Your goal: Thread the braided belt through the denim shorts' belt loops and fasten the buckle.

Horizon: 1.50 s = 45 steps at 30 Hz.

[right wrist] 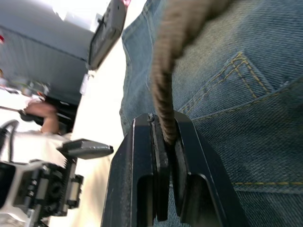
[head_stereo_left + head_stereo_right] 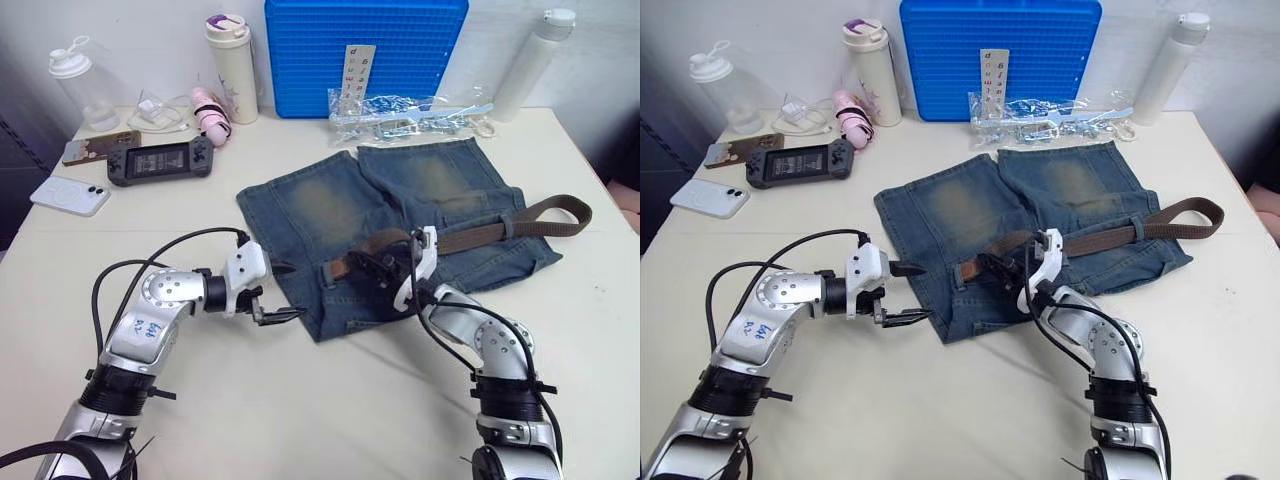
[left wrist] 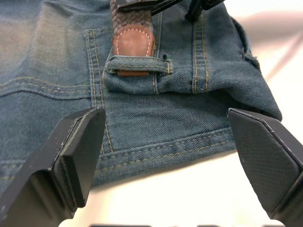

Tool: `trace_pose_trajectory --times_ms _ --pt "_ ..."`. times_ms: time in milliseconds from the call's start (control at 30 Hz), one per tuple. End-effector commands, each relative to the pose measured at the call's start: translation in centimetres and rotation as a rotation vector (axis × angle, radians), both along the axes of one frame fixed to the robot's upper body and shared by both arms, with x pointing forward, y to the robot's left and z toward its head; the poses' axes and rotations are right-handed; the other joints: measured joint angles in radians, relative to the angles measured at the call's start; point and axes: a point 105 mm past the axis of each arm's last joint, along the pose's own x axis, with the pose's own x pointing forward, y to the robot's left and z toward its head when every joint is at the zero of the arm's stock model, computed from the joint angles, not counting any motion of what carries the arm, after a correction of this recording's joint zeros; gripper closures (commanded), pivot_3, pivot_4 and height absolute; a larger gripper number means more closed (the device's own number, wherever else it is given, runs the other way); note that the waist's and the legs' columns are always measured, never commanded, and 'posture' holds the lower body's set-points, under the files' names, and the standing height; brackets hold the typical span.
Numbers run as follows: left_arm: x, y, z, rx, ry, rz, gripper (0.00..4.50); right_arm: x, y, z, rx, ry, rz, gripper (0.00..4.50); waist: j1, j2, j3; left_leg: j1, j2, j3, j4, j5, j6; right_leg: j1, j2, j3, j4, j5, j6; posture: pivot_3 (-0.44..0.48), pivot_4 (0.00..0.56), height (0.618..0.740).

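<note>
Faded blue denim shorts [image 2: 400, 225]: I see them lying flat near the middle of the pale desk [image 2: 300, 420], legs pointing away from me, waistband along the near edge.

Dark brown braided belt [image 2: 500, 232]: it lies across the waistband, its far end curling off the shorts' right side in a loop on the desk. Its reddish-brown leather tip [image 3: 134, 45] sits just inside a short blue denim belt loop [image 3: 137, 66] near the shorts' left corner. I cannot make out the buckle.

My right tool [image 2: 372, 265]: over the waistband, black fingers closed tight on the braided strap, which in the right wrist view runs straight down between the two pads [image 1: 161, 142].

My left tool [image 2: 285, 292]: at the shorts' left near corner, fingers spread wide with nothing between them. In the left wrist view its two fingertips [image 3: 85, 142] frame the waistband corner, the threaded loop lying ahead between them.

Other items, back of desk: blue plastic tray [image 2: 365, 50] standing against the wall; clear bag of clips [image 2: 410, 112]; white cylindrical bottle [image 2: 530, 65]; cream tumbler [image 2: 232, 68]; clear shaker bottle [image 2: 80, 85]; pink object [image 2: 212, 115]; black handheld game console [image 2: 160, 160]; white phone [image 2: 70, 195].
</note>
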Motion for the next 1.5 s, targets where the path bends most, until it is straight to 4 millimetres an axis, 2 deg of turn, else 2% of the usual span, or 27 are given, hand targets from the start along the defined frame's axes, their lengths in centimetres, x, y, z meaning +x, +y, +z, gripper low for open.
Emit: trace_pose_trajectory --times_ms 33,133,267,400,533,633,767,867,1100,1367,1500 --pt "0.6 -1.0 0.6 0.018 -0.08 -0.011 0.04 -1.0 2.3 -3.5 -0.14 0.071 0.094 4.5 -0.001 -0.001 -0.001 0.001 0.001 0.0 0.0 0.0 0.0 0.001 0.0 0.0 0.0 0.0 0.0 0.0 0.15 0.689" --pt "1.4 -2.1 0.7 0.035 -0.16 -0.007 0.04 -1.5 3.1 -4.7 -0.231 0.074 0.131 4.5 -0.005 -0.005 -0.003 0.01 0.002 0.001 -0.002 -0.002 -0.003 0.007 0.001 0.0 0.0 0.0 0.0 0.0 0.15 0.689" --pt "2.5 -3.1 1.0 0.07 -0.273 0.014 0.04 -1.6 3.3 -5.9 -0.315 0.079 0.129 4.5 -0.021 -0.009 -0.006 0.011 0.005 0.001 -0.002 -0.003 -0.004 0.007 0.003 0.0 0.0 0.0 -0.001 0.0 0.15 0.689" --pt "3.2 -2.7 -0.2 0.258 -0.417 -0.013 0.04 -1.8 3.4 -6.1 -0.31 0.087 0.124 4.5 -0.024 -0.008 -0.011 0.011 0.01 0.001 -0.002 -0.004 -0.007 0.007 0.007 0.0 0.0 0.0 -0.001 0.0 0.15 0.689" --pt "3.5 -3.1 -0.4 0.299 -0.478 -0.04 0.04 -1.8 3.5 -6.0 -0.288 0.095 0.112 4.5 -0.022 -0.007 -0.013 0.012 0.014 0.001 -0.002 -0.005 -0.009 0.007 0.011 0.0 0.0 -0.001 -0.001 0.0 0.15 0.689" --pt "3.4 -2.9 -0.1 0.294 -0.491 -0.047 0.04 -1.6 3.3 -6.0 -0.286 0.098 0.102 4.5 -0.022 -0.005 -0.016 0.012 0.015 0.001 -0.002 -0.006 -0.01 0.007 0.011 0.0 0.0 -0.001 -0.002 0.0 0.15 0.689" --pt "3.1 -0.8 0.5 0.338 -0.508 -0.033 0.04 -1.6 3.0 -5.9 -0.279 0.099 0.093 4.5 -0.024 -0.004 -0.016 0.012 0.016 0.001 -0.002 -0.006 -0.01 0.007 0.012 0.0 0.0 -0.002 -0.003 0.0 0.15 0.689" --pt "2.7 -0.3 0.9 0.327 -0.509 -0.018 0.04 -1.6 2.9 -5.9 -0.267 0.101 0.084 4.5 -0.024 -0.003 -0.017 0.012 0.017 0.001 -0.002 -0.007 -0.011 0.007 0.013 0.0 0.0 -0.002 -0.003 0.0 0.15 0.689" --pt "2.7 -1.6 0.5 0.326 -0.533 -0.025 0.04 -1.7 3.4 -5.7 -0.26 0.097 0.098 4.5 -0.019 -0.003 -0.017 0.011 0.017 0.0 -0.002 -0.007 -0.011 0.007 0.013 0.001 0.0 -0.002 -0.003 0.0 0.15 0.689" --pt "2.7 -2.0 1.0 0.293 -0.558 -0.011 0.04 -1.7 3.6 -5.7 -0.241 0.103 0.097 4.5 -0.02 -0.002 -0.017 0.011 0.017 0.0 -0.002 -0.008 -0.012 0.007 0.014 0.0 0.0 -0.002 -0.003 0.0 0.15 0.689" --pt "2.5 -1.8 1.7 0.319 -0.635 -0.025 0.04 -1.7 3.5 -5.8 -0.23 0.109 0.093 4.5 -0.021 -0.002 -0.017 0.011 0.018 0.0 -0.002 -0.008 -0.012 0.007 0.014 0.001 0.0 -0.002 -0.003 0.0 0.15 0.689"
